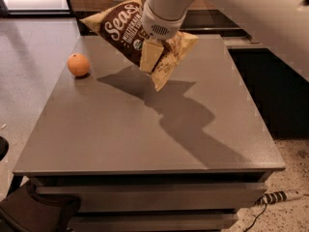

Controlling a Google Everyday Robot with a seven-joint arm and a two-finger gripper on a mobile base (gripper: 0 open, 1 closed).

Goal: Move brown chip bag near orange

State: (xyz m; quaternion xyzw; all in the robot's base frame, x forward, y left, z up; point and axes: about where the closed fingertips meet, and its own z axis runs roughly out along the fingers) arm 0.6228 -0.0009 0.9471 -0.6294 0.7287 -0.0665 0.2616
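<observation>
The brown chip bag [123, 30] hangs tilted in the air above the far middle of the grey table [145, 129]; white script shows on its dark front and its edges are pale yellow. My gripper [153, 52] is shut on the bag's middle; one pale finger [149, 57] lies across its front. The bag casts a shadow on the table below. The orange [78, 65] sits on the table at the far left, left of the bag and lower in view, apart from it.
The table's front edge [149, 170] has drawers below it. A dark counter [270, 81] stands to the right. A power strip [282, 196] lies on the speckled floor at bottom right. My white arm [231, 13] fills the top right.
</observation>
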